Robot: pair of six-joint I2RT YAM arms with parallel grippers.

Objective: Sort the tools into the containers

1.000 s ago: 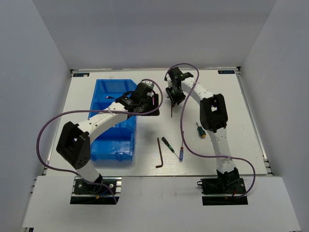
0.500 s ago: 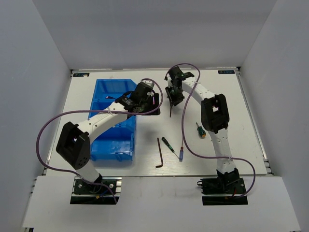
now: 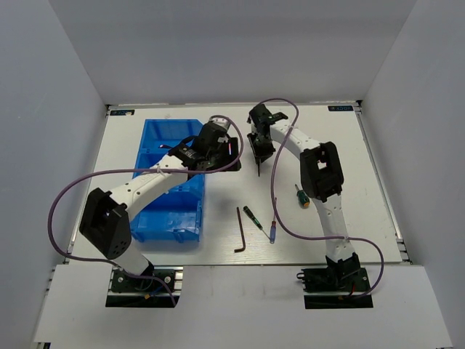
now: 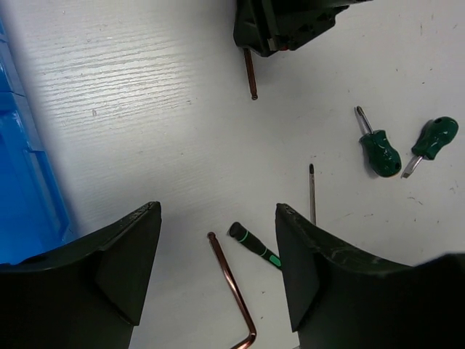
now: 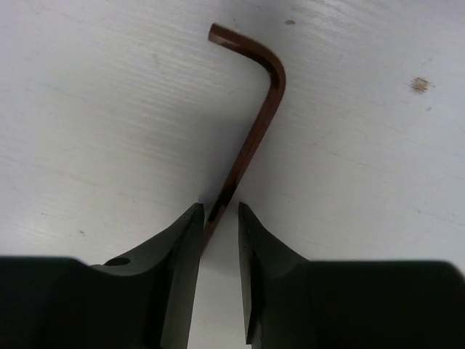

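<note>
One thin grip, and an arm in the way

Farthest left sits the blue bin (image 3: 174, 218), its three compartments partly covered by the left arm lying diagonally across it. The left gripper (image 4: 216, 211) hangs just past the bin's right edge, fingers spread wide and holding nothing. That is the main obstacle. It stands between the bin and the right gripper (image 5: 220, 211), so a straight carry leftward risks the two wrists knocking together unless one gives way.

Just to the right, the right gripper's fingers are closing on the long shank of a hex key (image 5: 254, 123), not yet pinching it, near one end with the bend sticking out ahead. I judge this hold would be weak. A thin, smooth bar caught far from its middle could pivot or slip during a quick swing and drop short of the bin. Whether it is clear of the table (image 3: 334, 145) I cannot tell.

Nearer the bases lie a second hex key (image 3: 240, 231), a black-green screwdriver (image 3: 253, 217) and a blue-handled screwdriver (image 3: 272, 233), close together and off the likely path. Farthest right lie two stubby green screwdrivers (image 4: 379, 151), side by side.
</note>
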